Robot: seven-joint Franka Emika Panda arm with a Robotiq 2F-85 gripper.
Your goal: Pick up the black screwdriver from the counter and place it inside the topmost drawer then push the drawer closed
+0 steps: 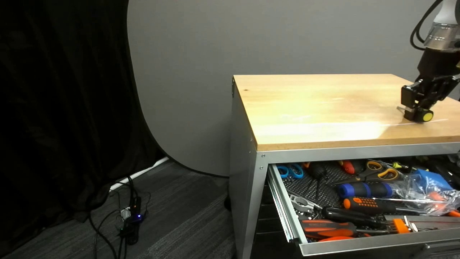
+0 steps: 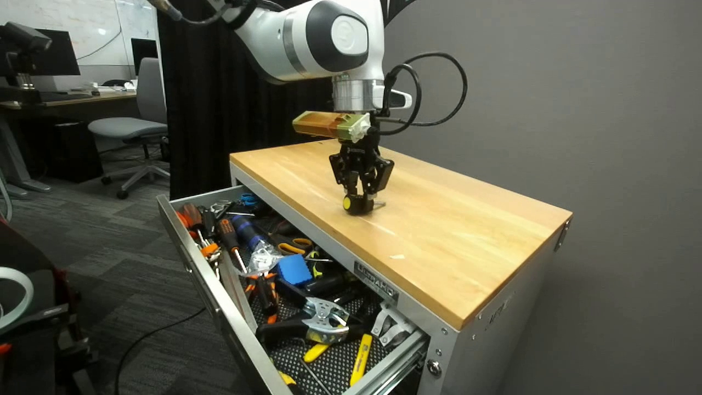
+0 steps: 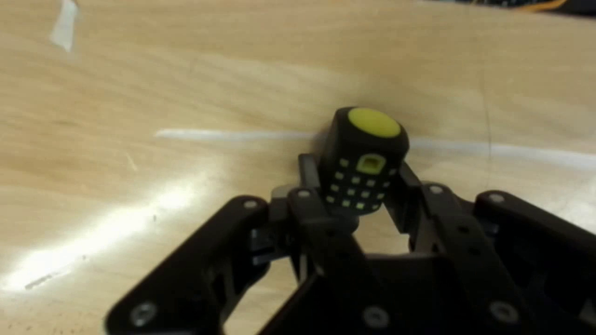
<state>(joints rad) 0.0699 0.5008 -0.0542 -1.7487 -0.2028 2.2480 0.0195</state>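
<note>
Pointing down, pincer (image 2: 361, 194) clasps the black screwdriver (image 3: 362, 163)

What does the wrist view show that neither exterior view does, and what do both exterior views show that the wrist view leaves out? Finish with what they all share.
Only the wrist view: rows of small yellow squares on the handle of the black screwdriver.

Only the exterior views: the front edge of the topmost drawer, pulled open; the orange-and-black screwdriver and blue block lying in it; the robot's white arm.

Shared: the black screwdriver's round yellow end, the black gripper at its handle, and the wooden counter beneath.
</note>
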